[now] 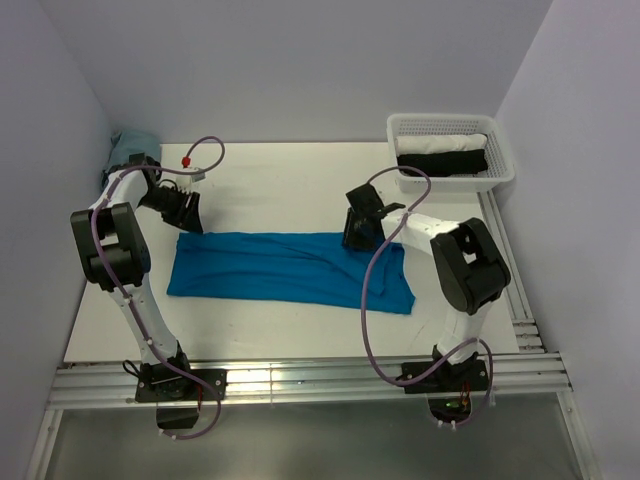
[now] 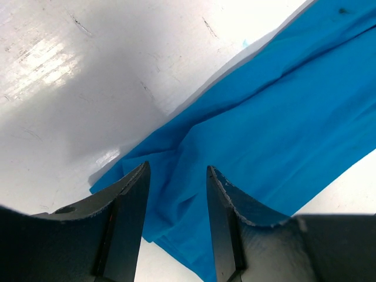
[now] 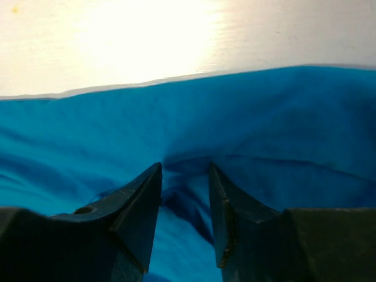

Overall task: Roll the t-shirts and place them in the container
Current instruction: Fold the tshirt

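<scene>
A bright blue t-shirt (image 1: 290, 268) lies folded into a long strip across the middle of the white table. My left gripper (image 1: 190, 222) hovers over the strip's far left corner. In the left wrist view its jaws (image 2: 176, 167) stand open above the blue cloth (image 2: 282, 117), gripping nothing. My right gripper (image 1: 358, 238) sits at the strip's far edge, right of centre. In the right wrist view it (image 3: 185, 167) is open, low over a dark crease in the shirt (image 3: 264, 117), with the cloth lying loose between the fingers.
A white mesh basket (image 1: 500, 160) at the back right holds a black roll and a white roll. A pale blue-grey cloth (image 1: 125, 145) is bunched in the back left corner. Aluminium rails (image 1: 300, 380) run along the near edge, and walls close in on both sides.
</scene>
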Controlling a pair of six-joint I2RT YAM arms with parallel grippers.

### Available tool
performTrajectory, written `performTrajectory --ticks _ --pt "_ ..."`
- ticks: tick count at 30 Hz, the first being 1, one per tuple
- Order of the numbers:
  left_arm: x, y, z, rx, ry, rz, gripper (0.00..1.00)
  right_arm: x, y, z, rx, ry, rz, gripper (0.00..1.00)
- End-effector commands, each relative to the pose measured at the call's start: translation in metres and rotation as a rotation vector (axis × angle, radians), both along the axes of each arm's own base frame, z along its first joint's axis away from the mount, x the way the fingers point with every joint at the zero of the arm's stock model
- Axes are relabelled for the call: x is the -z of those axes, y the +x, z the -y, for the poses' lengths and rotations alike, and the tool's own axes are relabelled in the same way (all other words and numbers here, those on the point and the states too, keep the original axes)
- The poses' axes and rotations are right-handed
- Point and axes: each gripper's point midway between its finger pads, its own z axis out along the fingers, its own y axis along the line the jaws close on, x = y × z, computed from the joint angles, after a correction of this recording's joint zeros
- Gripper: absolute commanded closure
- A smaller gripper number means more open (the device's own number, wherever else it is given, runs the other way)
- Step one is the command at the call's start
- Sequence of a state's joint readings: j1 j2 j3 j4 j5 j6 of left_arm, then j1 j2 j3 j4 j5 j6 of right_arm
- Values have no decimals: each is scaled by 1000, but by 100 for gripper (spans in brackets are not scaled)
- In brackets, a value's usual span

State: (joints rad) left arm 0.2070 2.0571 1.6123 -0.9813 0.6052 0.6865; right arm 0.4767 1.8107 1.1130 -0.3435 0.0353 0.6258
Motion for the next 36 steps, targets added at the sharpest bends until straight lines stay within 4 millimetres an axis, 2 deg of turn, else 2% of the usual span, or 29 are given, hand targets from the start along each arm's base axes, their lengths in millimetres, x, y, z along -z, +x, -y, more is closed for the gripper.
performTrajectory --ticks 1,2,3,6,9,15,16,18,22,24,27,31,36 --pt "-28 6 4 4 -8 65 52 -30 13 -12 -26 67 88 57" --pt "-29 6 3 3 -6 67 52 -32 10 -15 -37 87 82 58" --pt "-29 6 4 5 -6 67 52 -33 7 -15 -34 92 83 65" --pt "-28 5 3 2 -7 61 52 -38 -3 -17 -47 105 86 70" --pt "-28 6 3 2 -4 64 52 -39 -16 -19 -61 119 79 81" --pt "-28 4 3 4 3 63 52 -50 -38 -29 -88 176 95 90" --pt "-28 3 2 3 3 62 52 -50 -48 -33 -110 194 87 91" --pt "-27 3 2 3 5 58 52 -50 -55 -40 -124 217 85 91" --pt "-24 3 1 -2 11 54 53 -40 -86 -63 -204 235 43 92" --pt "-23 4 -1 -15 21 53 52 -41 -94 -74 -231 259 41 93" --pt "-26 16 -7 -70 45 80 52 -42 -106 -78 -241 247 41 93" --pt "-31 42 -25 -192 86 129 51 -65 -101 -69 -222 222 103 90" --pt "-27 45 -29 -194 94 97 48 -92 -88 -66 -212 205 168 79"
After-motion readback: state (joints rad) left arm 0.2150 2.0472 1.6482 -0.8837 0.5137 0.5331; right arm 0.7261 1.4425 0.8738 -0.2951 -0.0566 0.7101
